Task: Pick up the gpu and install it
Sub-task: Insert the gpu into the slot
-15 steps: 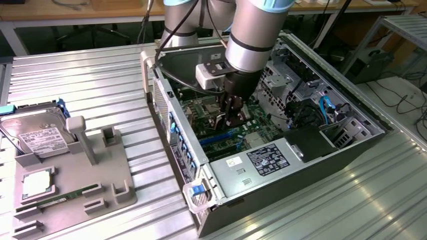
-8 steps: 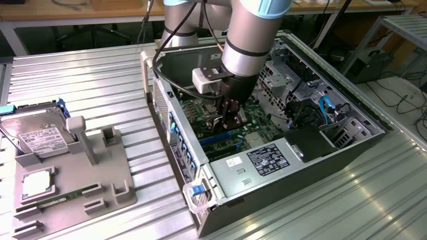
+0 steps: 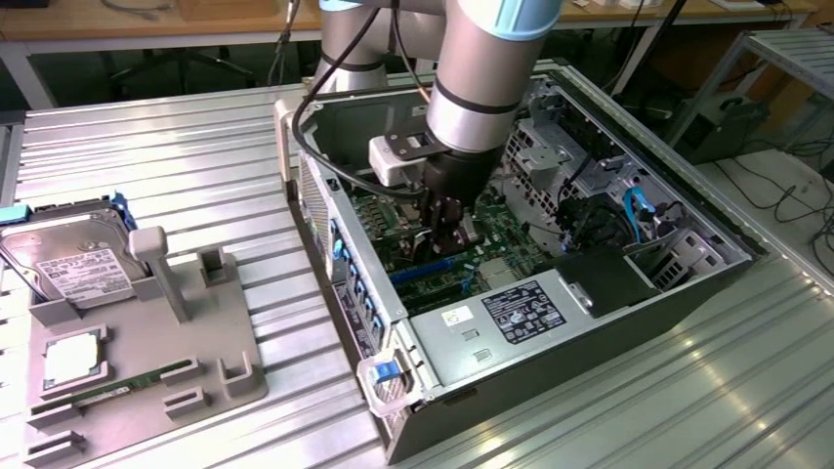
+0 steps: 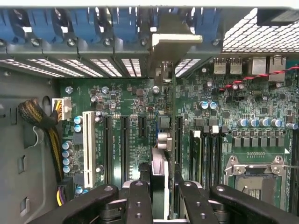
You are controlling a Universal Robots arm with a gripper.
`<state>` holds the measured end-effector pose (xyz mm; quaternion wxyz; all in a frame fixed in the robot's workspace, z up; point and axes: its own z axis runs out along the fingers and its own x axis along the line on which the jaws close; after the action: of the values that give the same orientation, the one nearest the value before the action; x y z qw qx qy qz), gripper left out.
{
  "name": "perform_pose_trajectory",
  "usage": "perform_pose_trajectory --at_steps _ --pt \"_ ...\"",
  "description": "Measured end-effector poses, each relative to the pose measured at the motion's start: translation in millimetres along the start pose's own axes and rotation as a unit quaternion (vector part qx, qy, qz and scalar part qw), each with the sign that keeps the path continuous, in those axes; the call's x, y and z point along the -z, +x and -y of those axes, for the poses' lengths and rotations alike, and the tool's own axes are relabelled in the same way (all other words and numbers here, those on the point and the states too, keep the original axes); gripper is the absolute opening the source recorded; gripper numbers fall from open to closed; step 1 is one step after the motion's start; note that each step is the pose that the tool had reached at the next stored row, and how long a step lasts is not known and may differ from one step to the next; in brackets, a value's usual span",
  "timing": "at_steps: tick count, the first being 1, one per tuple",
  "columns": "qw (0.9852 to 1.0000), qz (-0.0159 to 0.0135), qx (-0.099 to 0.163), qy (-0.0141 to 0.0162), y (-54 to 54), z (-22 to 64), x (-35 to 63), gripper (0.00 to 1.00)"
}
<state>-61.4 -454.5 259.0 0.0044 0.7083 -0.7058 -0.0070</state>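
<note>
Ribbed metal worktop (image 3: 195,156) carries an open computer case (image 3: 678,293). Down inside it, the hand (image 4: 159,189) is clamped on the gpu (image 4: 161,140), held edge-on between its fingers over the motherboard (image 4: 126,93) slots directly beneath.

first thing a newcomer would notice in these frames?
The grey robot arm plunging into the open computer case at the centre of the exterior view, its gripper low over the green motherboard. In the wrist view the gripper is closed on the gpu, held edge-on above the expansion slots. At the exterior view's left, a hard drive stands in a grey parts tray.
</note>
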Motion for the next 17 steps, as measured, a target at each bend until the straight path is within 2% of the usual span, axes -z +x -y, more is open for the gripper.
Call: perform_pose_trajectory --at_steps 5,11,17 --pt "1.0000 0.0001 0.000 0.0035 0.0 -0.1 -0.5 0.28" --pt "1.0000 -0.0008 0.000 0.0063 0.0 -0.1 -0.4 0.28" --pt "1.0000 -0.0009 0.000 0.0074 -0.1 -1.9 -0.9 0.28"
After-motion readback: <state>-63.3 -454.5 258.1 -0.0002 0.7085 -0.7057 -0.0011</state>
